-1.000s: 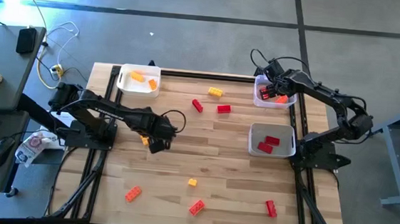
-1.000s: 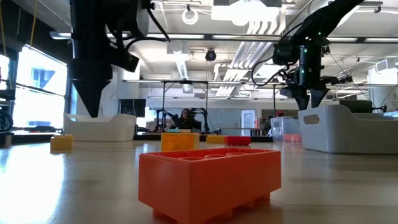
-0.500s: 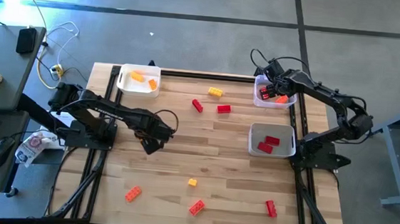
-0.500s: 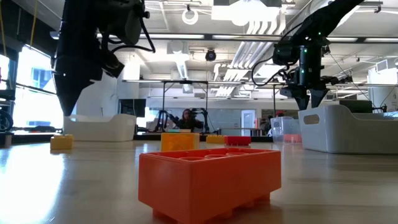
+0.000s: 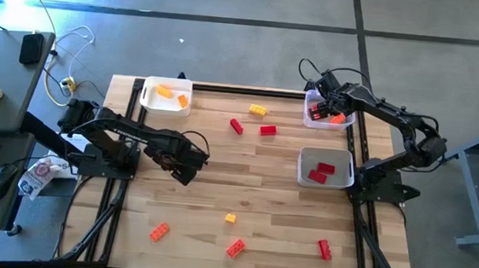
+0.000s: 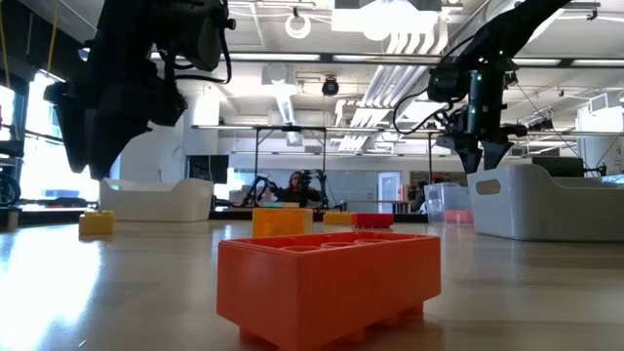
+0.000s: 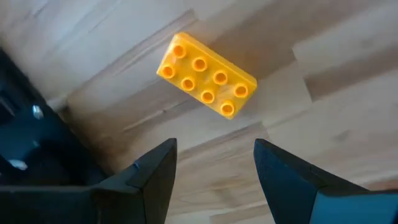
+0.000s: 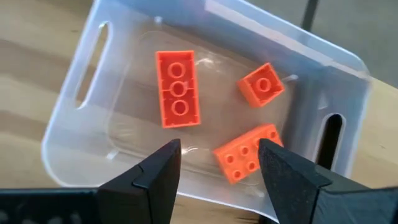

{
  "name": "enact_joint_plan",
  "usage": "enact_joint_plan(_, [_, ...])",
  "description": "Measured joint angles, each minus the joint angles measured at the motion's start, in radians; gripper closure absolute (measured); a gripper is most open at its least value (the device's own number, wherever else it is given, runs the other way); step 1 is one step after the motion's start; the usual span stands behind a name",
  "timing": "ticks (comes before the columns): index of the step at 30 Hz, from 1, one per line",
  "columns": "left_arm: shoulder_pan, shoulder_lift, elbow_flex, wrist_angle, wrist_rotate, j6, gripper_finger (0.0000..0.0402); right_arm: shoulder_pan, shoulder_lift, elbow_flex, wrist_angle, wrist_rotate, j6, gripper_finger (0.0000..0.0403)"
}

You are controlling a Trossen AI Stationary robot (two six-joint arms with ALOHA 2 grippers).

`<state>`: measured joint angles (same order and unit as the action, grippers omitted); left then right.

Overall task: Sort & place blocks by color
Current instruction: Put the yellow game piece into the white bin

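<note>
Blocks point(image 5: 267, 130) are partly sorted: several are seen binned in three trays point(image 5: 325, 183), about eight are left loose on the table point(image 5: 244, 186), one yellow block point(image 7: 206, 76) is hovered over by the spread, empty left gripper point(image 7: 213, 163), right gripper point(image 8: 219, 163) spread over the orange tray point(image 8: 93, 74).

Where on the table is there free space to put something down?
The widest bare patch of the table lies between the left gripper and the red-block tray. The front strip is dotted with loose blocks: orange, yellow and red. The back middle holds three more.
</note>
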<state>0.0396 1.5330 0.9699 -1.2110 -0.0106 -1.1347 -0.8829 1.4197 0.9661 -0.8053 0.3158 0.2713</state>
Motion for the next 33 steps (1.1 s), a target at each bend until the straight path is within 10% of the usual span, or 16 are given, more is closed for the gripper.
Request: enact_joint_plan(33, [-0.04, 0.048, 0.0, 0.04, -0.107, -0.773, 0.0202, 0.13, 0.0, 0.0, 0.117, -0.011, -0.227, 0.0201])
